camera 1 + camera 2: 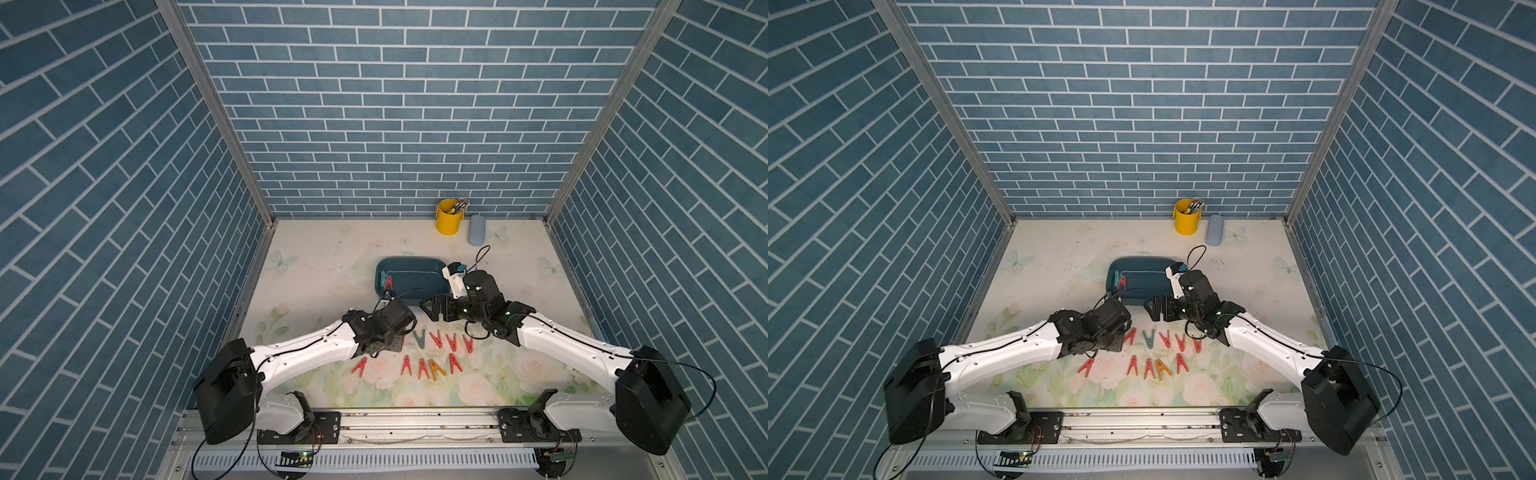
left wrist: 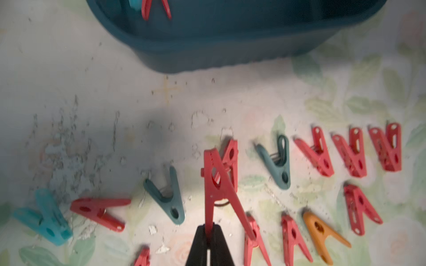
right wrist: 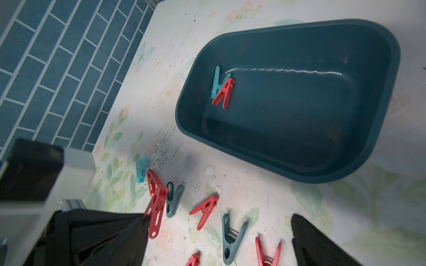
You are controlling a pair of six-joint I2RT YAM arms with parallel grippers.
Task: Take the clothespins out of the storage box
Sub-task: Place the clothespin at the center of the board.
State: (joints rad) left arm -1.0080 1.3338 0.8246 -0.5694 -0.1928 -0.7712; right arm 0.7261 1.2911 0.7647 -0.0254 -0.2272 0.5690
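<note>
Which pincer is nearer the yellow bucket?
Right. The right pincer is beside the storage box, short of the yellow bucket; the left pincer, gripping a red clothespin, is nearer the front.

The storage box (image 3: 276, 147) is dark teal. The clothespins (image 2: 387, 149) are mostly red, with some dark teal, two light turquoise and one orange. The table (image 1: 332, 257) is pale with faded roses and butterflies. The walls (image 1: 415, 104) are blue brick-patterned with white lines. The bucket (image 1: 447, 218) is yellow; the case (image 1: 477, 230) seems blue-grey.

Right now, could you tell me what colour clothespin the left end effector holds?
A red clothespin, clearest in the left wrist view.
</note>
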